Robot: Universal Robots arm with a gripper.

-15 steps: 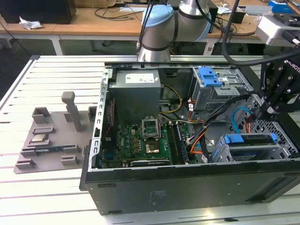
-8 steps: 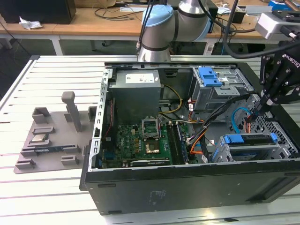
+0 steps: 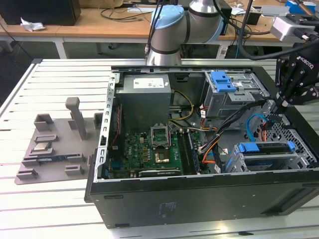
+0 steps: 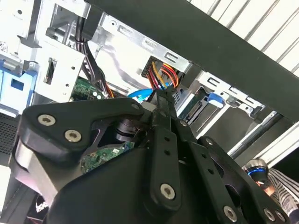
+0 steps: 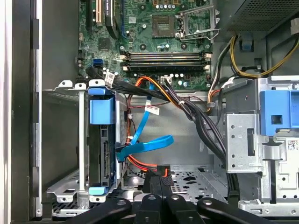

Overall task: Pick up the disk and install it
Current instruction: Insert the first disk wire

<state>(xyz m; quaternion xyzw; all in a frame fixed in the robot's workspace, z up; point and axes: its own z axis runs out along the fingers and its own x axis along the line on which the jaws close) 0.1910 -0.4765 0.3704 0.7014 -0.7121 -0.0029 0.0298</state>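
Lab workshop: slatted metal table (image 3: pixel 60 74), open computer case (image 3: pixel 199 199), cable-strewn wooden benches (image 3: pixel 109 22)

cables (image 5: pixel 196 121) cross mid-case | drive cage (image 5: pixel 79 144) walls one side | perforated floor (image 5: pixel 196 179) open

The gripper (image 3: pixel 275 105) hangs over the open computer case (image 3: pixel 199 199) at the exterior view's right, its black fingers dipping inside near a blue cable (image 3: pixel 256 121). Just below it sits the disk (image 3: pixel 264 155) in a drive cage — blue carrier frame facing up. Beside the gripper, toward the exterior view's left, stands another drive bay with a blue latch (image 3: pixel 222 81). Farther that way lie the motherboard (image 3: pixel 149 152) and the grey power-supply box (image 3: pixel 144 97) — and, well apart on the slatted table (image 3: pixel 60 209), a grey fixture tray (image 3: pixel 55 144).
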